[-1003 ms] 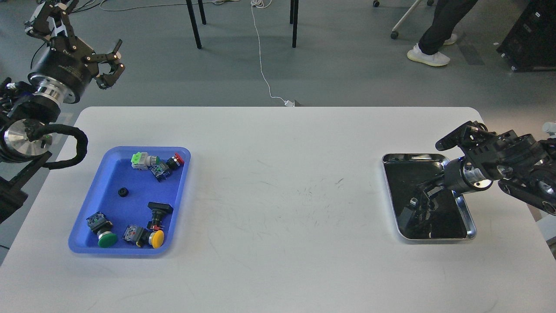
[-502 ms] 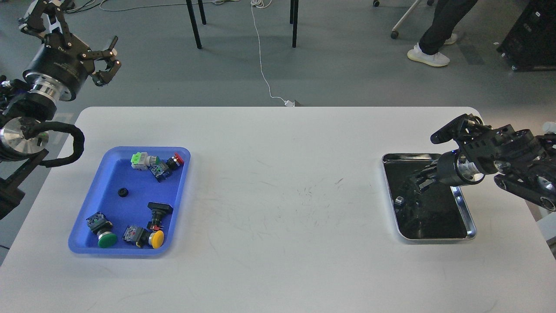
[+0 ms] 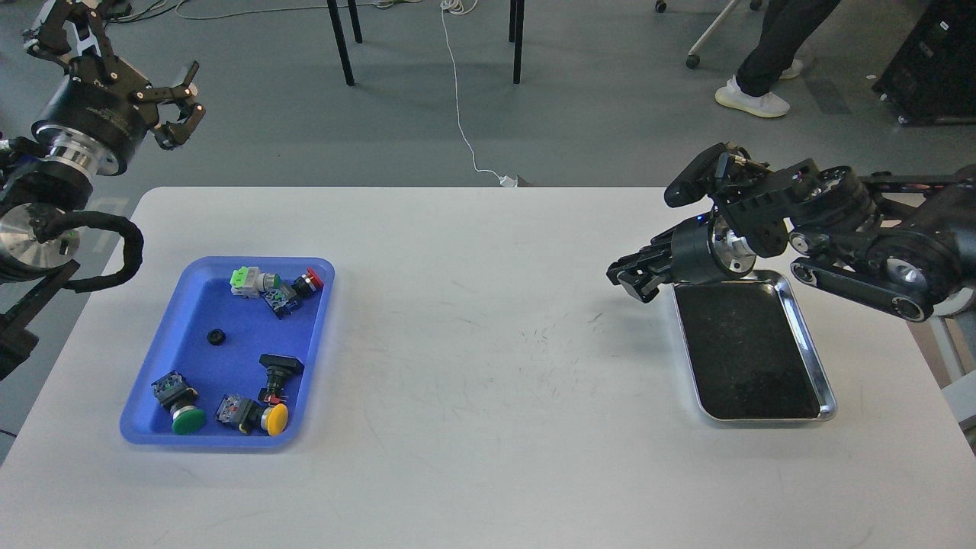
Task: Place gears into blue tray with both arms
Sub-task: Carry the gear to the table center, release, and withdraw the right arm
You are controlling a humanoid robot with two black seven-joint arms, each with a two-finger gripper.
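Note:
The blue tray (image 3: 314,358) lies on the left of the white table. One small black gear (image 3: 216,336) rests on its floor among several coloured push-button switches. My left gripper (image 3: 181,101) hangs open beyond the table's far-left corner, well above and behind the blue tray, with nothing between its fingers. My right gripper (image 3: 630,280) hovers over the table just off the far-left corner of the silver tray, pointing left. Its dark fingers sit close together, and whether anything is between them is hidden.
The silver metal tray (image 3: 826,395) with a dark bottom lies at the right, with nothing showing in it. Push-buttons (image 3: 266,418) crowd the near and far ends of the blue tray. Chair legs, a white cable and a standing person are on the floor behind the table.
My right gripper has risen out of the silver tray and swung left past its far-left corner. The left gripper has drifted slightly up and left.

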